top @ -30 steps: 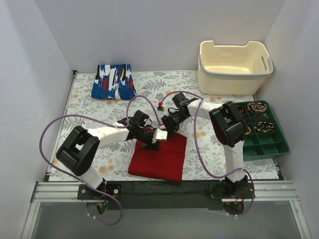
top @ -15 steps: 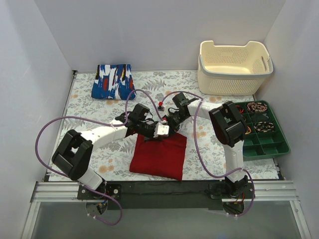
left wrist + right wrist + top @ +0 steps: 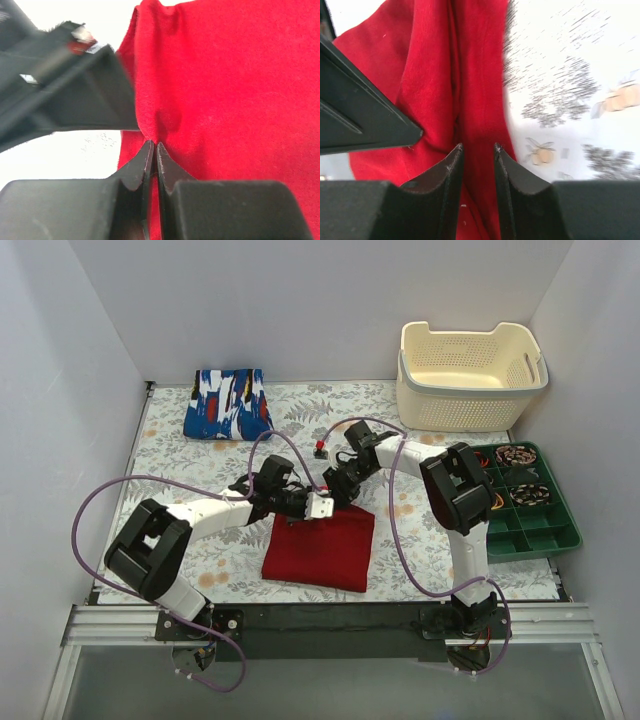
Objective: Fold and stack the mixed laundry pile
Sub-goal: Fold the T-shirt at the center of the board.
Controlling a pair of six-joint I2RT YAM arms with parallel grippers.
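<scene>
The deep red garment [image 3: 320, 548] lies folded on the flowered table in front of the arms. Both grippers meet at its far edge. My left gripper [image 3: 316, 506] is shut on a pinch of red cloth, seen close up in the left wrist view, where the left gripper [image 3: 153, 145] has its tips pressed together on the red garment [image 3: 225, 90]. My right gripper [image 3: 337, 492] is next to it. In the right wrist view the right gripper [image 3: 478, 146] is part open over a thick fold of the red garment [image 3: 427, 75]. The blue printed garment [image 3: 228, 404] lies folded at the far left.
A cream perforated basket [image 3: 470, 400] stands at the far right. A green tray [image 3: 573, 536] of coiled items sits along the right edge. Purple cables loop over both arms. White walls close in the left, right and back.
My left gripper has shut on the red garment's far edge and moved slightly toward the back. The garment's near edge has drawn up with it. The right gripper stayed part open.
</scene>
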